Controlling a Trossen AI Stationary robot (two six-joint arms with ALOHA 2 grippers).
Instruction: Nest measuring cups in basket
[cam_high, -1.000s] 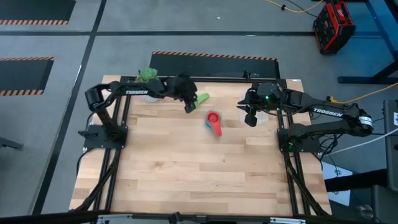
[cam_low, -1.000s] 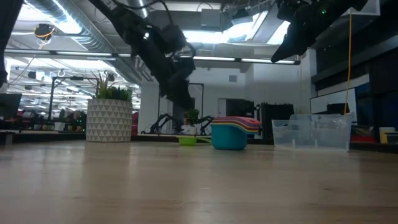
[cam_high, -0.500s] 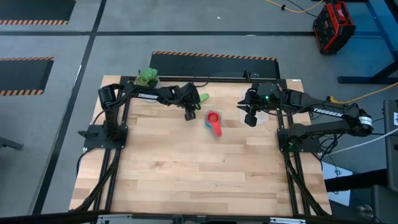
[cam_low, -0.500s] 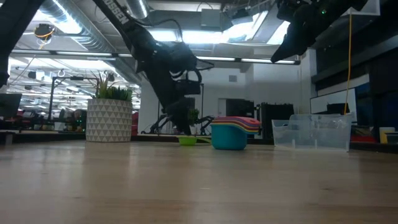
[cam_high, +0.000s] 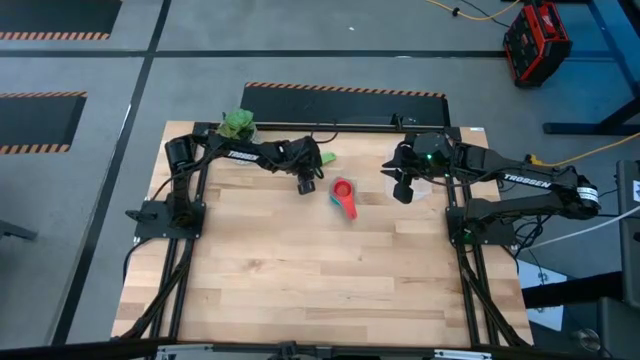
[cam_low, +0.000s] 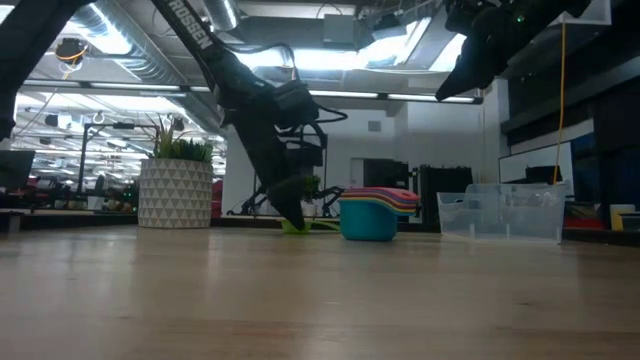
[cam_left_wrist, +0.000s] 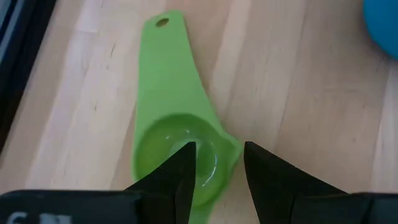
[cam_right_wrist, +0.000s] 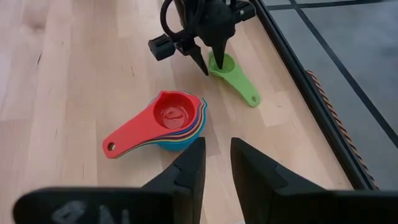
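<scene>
A green measuring cup (cam_left_wrist: 168, 106) lies on the table near the far edge, bowl up, its flat handle (cam_right_wrist: 244, 87) flat on the wood. My left gripper (cam_left_wrist: 217, 155) is open and low over it, one finger above the inside of the bowl and the other outside the wall. The other measuring cups stand nested in one stack (cam_right_wrist: 177, 121), red on top, to the right of the green one. The clear basket (cam_low: 500, 212) stands at the far right. Above it hangs my right gripper (cam_right_wrist: 216, 149), narrowly open and empty. My left gripper comes down slanting from the table's left over the green cup's bowl wall (cam_left_wrist: 227, 149), which lies between the two fingers. I cannot tell whether either fingertip touches it. The cup lies flat on the table.
A white-potted green plant (cam_low: 178, 185) stands at the far left corner, behind the left arm. The nested stack (cam_high: 343, 192) lies close to the green cup's right. The near half of the table (cam_high: 320, 290) is bare wood.
My left gripper has come down toward the green cup and rolled a little at the wrist; its fingertips now stand at the cup's bowl. The cup has stayed where it was.
</scene>
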